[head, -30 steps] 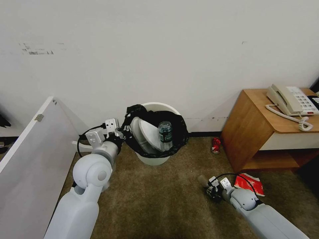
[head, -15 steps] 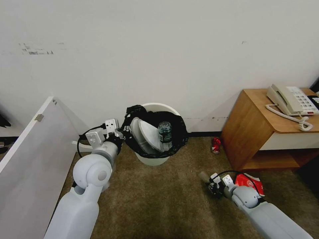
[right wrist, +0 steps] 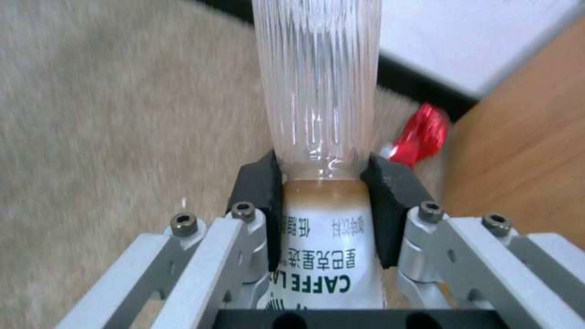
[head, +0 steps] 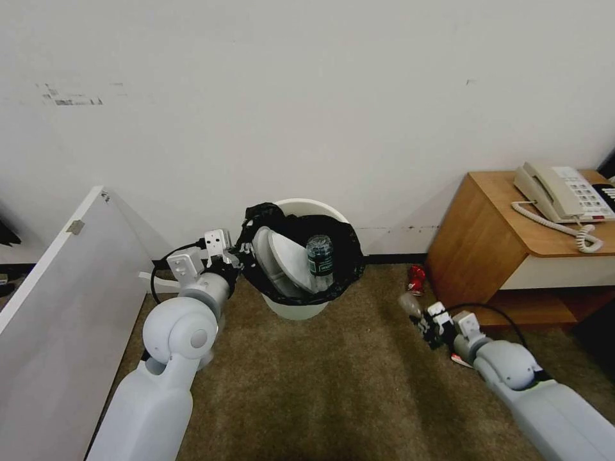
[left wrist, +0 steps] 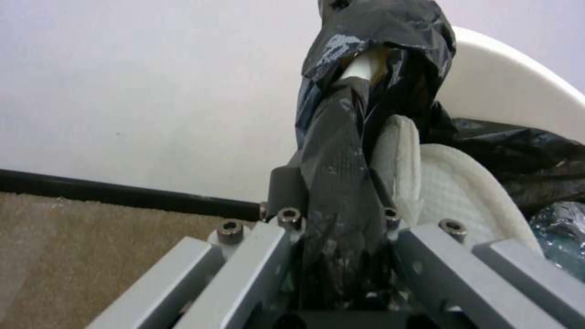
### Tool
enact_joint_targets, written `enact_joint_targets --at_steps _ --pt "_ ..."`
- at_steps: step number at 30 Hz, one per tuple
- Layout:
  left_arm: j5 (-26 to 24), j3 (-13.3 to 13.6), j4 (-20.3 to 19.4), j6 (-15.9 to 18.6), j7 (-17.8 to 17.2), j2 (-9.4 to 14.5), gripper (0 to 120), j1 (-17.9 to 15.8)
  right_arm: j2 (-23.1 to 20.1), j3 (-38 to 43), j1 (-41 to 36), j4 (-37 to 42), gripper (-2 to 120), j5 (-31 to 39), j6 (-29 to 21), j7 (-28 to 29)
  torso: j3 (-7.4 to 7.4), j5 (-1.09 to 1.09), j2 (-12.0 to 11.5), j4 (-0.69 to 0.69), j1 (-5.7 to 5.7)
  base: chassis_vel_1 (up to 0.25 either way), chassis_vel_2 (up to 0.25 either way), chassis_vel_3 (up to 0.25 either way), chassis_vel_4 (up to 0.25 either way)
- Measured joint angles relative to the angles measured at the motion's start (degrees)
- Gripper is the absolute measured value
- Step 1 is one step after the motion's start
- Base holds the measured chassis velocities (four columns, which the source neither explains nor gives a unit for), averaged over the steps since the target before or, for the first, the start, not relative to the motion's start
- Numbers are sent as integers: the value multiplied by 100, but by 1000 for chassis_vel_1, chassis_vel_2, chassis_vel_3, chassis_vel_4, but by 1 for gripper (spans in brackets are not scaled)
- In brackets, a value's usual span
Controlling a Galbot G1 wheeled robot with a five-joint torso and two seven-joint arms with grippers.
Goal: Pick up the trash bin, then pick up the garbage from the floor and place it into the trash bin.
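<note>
The trash bin (head: pixel 301 307) hangs above the carpet near the wall, the left gripper (head: pixel 238 257) with jaws pinching its bag-lined rim. Right of the bin, near the red can (head: pixel 416 280), the right gripper (right wrist: pixel 321 201) has its jaws clamped on a clear bottle (right wrist: pixel 317 91).

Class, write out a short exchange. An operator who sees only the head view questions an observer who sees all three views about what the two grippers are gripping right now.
Operator: What is the right arm carrying?
Observer: The right gripper is shut on a clear, ribbed bottle. Its pads sit at the top of a white label that reads CAFFE LA.
Operator: What lies past it?
Observer: A red can lies on the carpet beside the wooden cabinet.
Operator: What is the left arm holding?
Observer: The left gripper is shut on the rim of the trash bin through the black bag. A white slipper sits just inside.
</note>
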Motion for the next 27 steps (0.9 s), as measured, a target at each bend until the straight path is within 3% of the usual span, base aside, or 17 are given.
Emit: enact_joint_targets --at_steps 16,24,27 --pt "-106 -4 -82 33 -62 47 5 57 -80 887 -112 1612 26 524 82 146 0 -1 0 -1 0 0 0 0 0" --pt "-359 59 -158 243 -360 61 5 172 -72 1018 -73 2374 26 614 422 161 0 -1 0 0 0 0 0 0 0" --pt "-535 111 -185 383 -513 80 5 189 -69 959 -10 2479 26 657 1002 -118 0 0 0 -1 0 0 0 0 0"
